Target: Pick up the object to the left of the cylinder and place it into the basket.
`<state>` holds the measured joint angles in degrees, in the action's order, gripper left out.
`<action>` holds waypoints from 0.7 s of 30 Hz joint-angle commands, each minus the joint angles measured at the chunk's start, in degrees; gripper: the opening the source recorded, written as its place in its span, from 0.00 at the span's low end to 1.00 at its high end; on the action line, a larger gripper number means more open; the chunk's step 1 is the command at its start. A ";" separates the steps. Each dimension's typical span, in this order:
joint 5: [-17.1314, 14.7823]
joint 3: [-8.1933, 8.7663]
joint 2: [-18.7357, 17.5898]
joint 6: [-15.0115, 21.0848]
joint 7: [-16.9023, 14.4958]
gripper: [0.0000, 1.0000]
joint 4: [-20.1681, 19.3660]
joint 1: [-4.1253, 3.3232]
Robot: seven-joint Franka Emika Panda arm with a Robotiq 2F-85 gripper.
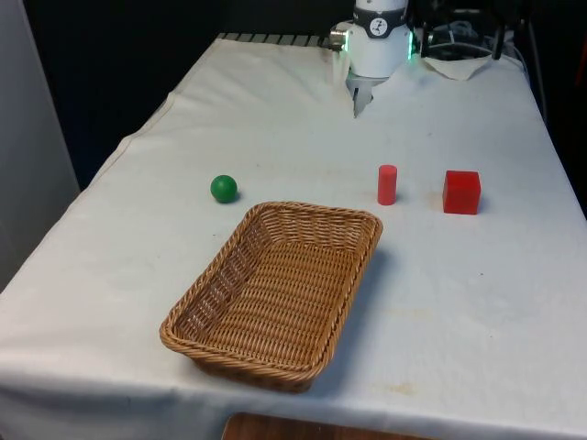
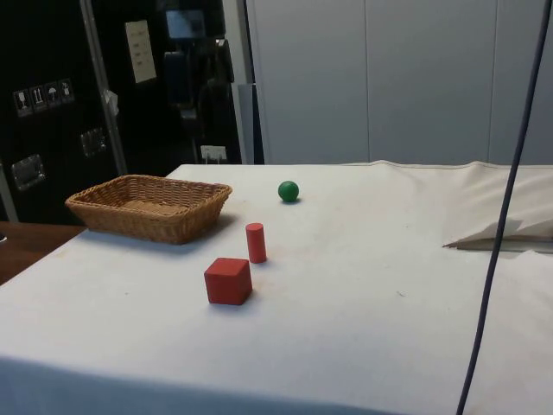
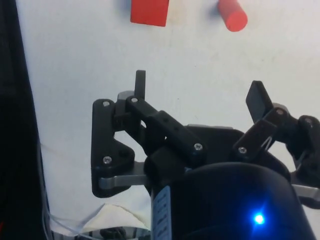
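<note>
Wicker basket (image 1: pixel 275 293) nearest on desk (image 1: pixel 459 302), nothing inside
Green ball (image 1: pixel 224 188) sits on the cloth beyond the basket's far corner, toward the front view's left, well apart from red cylinder (image 1: pixel 387 184); red cube (image 1: pixel 461 192) stands near the cylinder on its other side. Cylinder upright. Pincer (image 1: pixel 359 103) hangs at the far end above the cloth, fingers (image 3: pixel 140 84) spread, gripping nothing, away from all objects

Cube (image 3: pixel 149 12) and cylinder (image 3: pixel 232 15) edge-cropped
</note>
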<state>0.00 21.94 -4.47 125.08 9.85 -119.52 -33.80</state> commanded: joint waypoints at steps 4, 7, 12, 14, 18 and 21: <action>0.69 -0.86 -1.03 2.69 2.23 1.00 -1.03 -0.17; 0.69 -1.38 -1.66 3.84 3.09 1.00 -1.49 -0.23; 0.69 -2.18 -2.75 5.67 4.47 1.00 -2.12 -0.23; 0.69 -2.52 -3.21 6.53 5.04 1.00 -2.46 -0.23; 0.69 -3.21 -4.18 8.14 6.30 1.00 -3.04 -0.23; 0.69 -3.72 -4.93 9.28 7.16 1.00 -3.38 -0.23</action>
<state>0.11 18.16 -9.17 133.27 16.10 -122.56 -33.80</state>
